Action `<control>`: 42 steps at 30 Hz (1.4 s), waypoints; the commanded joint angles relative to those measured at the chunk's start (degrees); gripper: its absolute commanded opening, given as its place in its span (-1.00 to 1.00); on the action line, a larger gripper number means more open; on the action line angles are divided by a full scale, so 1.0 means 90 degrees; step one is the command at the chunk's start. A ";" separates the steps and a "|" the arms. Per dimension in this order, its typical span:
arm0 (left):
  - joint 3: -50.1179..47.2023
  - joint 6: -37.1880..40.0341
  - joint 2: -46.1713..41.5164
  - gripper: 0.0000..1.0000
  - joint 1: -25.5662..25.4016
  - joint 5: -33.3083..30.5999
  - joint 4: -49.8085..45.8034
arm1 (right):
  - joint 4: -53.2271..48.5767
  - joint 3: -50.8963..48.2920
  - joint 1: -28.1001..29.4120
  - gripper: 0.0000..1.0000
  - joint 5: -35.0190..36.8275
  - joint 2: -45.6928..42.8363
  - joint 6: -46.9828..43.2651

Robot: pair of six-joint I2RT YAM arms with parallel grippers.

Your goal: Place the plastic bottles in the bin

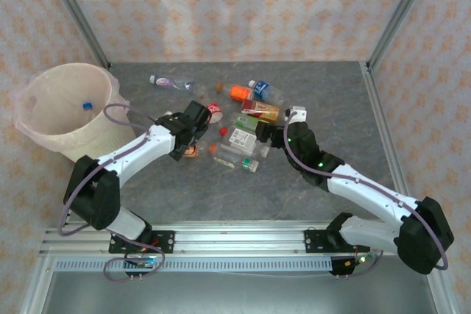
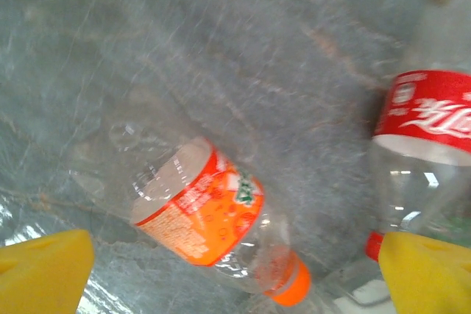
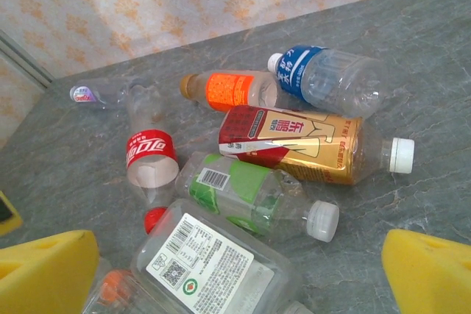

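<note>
Both your hands are standing released at this moment. Your left hand (image 2: 235, 277) is hanging low over the grey worktop (image 2: 221, 49) with its yellow pads (image 2: 44, 270) spread wide, and it is grasping nothing. Between the pads an orange-label bottle (image 2: 210, 215) is lying on its side, its orange cap toward the lower edge of the left wrist view; the pads are not touching it. A red-label bottle (image 2: 423, 119) is lying just beside it, on the right of that view.

Your right hand (image 3: 237, 273) is also standing wide open and is grasping nothing. It is facing the heap of plastic bottles (image 1: 243, 137) in the middle of the worktop. Nearest to it a white-label bottle (image 3: 202, 259) is lying, and a green-label bottle (image 3: 243, 196) with a white cap is lying just behind it. Further on a red-and-gold bottle (image 3: 309, 145) is lying, and behind it a blue-label bottle (image 3: 327, 79) and an orange-banded bottle (image 3: 232, 90) are lying side by side.

The bin (image 1: 55, 108) is standing at the far left of the worktop, well apart from the heap, and a pinkish bag (image 1: 26, 119) is folding over its rim. Inside it a blue cap (image 1: 87, 105) is showing, on something I cannot make out. One lone bottle (image 1: 171, 82) with a blue label is lying near the back wall, between the bin and the heap
</note>
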 commanded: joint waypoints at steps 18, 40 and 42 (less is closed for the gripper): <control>-0.0337 -0.0550 0.1637 0.85 0.0372 0.0109 0.1735 | 0.0081 -0.0074 -0.0034 0.98 -0.0070 -0.0189 -0.0021; 0.0253 0.3835 -0.1034 0.10 0.0357 -0.1662 0.1562 | 0.0430 -0.0024 -0.0034 0.98 -0.0273 -0.0162 -0.0066; 0.0456 0.4155 -0.1280 0.09 0.0355 -0.1783 0.1439 | 0.0507 -0.0018 -0.0034 0.98 -0.0302 -0.0143 -0.0039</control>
